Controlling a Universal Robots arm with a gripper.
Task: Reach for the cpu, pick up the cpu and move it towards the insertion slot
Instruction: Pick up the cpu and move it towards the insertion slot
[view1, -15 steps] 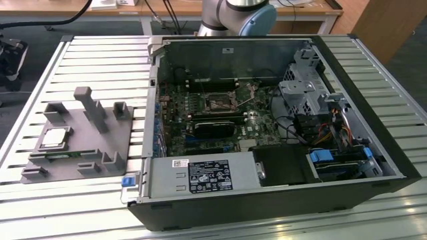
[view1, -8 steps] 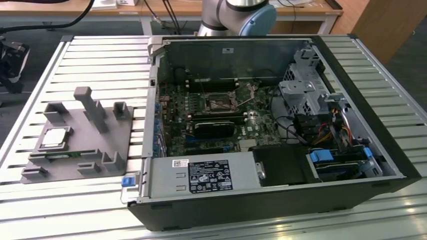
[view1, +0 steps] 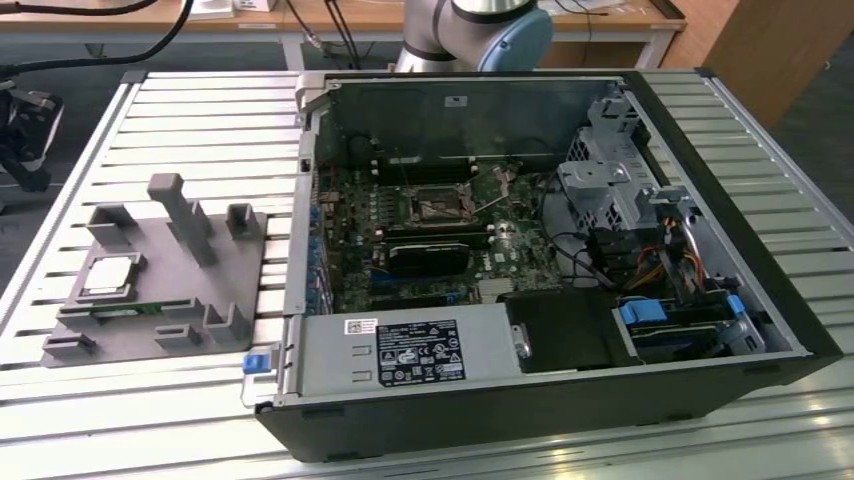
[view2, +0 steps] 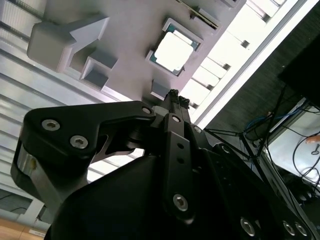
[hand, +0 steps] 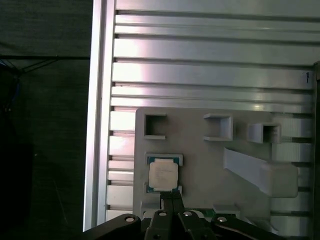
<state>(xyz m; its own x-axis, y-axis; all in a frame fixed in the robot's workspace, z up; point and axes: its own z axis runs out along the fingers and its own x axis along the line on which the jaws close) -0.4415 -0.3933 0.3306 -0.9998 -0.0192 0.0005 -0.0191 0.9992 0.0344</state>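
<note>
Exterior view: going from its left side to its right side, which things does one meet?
cpu, lying on the grey holder → insertion slot inside the open computer case → silvery drive cage

Slatted aluminium table (view1: 200, 110), pale wooden desks (view1: 374, 13) behind, grey floor (view1: 227, 55) between, wooden cabinet (view1: 761, 50) alongside.

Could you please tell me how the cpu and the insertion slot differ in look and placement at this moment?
The cpu lies on the grey fixture outside the computer case; the insertion slot sits on the motherboard inside it. The cpu's top is pale and silvery; the insertion slot is dark within a metal frame. Both are square and lie flat.
</note>
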